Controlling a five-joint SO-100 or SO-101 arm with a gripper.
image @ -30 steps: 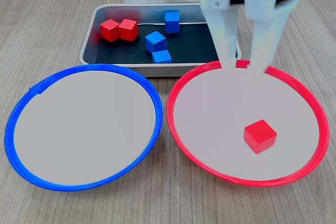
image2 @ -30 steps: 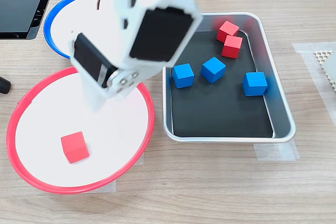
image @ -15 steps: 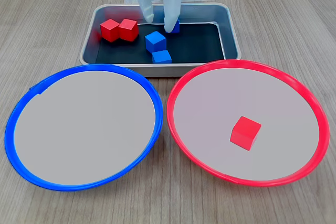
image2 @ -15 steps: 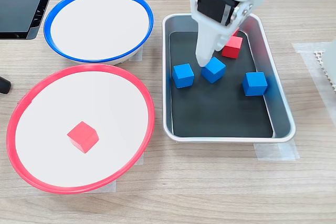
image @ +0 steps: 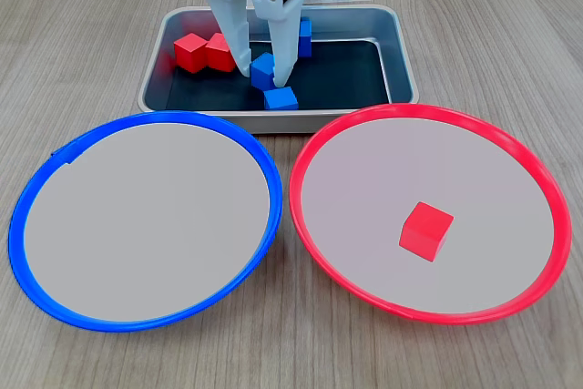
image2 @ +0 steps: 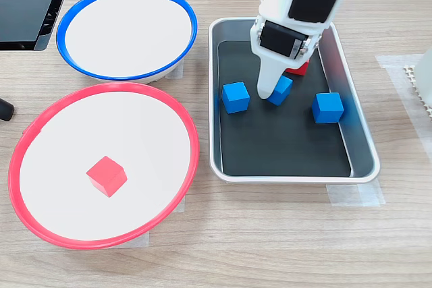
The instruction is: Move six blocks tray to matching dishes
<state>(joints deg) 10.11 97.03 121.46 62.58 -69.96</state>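
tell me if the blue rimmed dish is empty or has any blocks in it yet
Empty. Both fixed views show the blue-rimmed dish with a bare pale centre; the three blue blocks, such as this one, lie in the tray.

tray (image: 401,52): silver metal walls, dull sheen, matt black floor
blocks (image: 426,230): matt
dishes (image: 273,175): glossy rims
table (image: 510,34): pale wood grain
gripper (image: 263,75): white plastic

One red block (image: 426,230) lies in the red-rimmed dish (image: 537,179); five blocks sit in the tray (image: 398,52).
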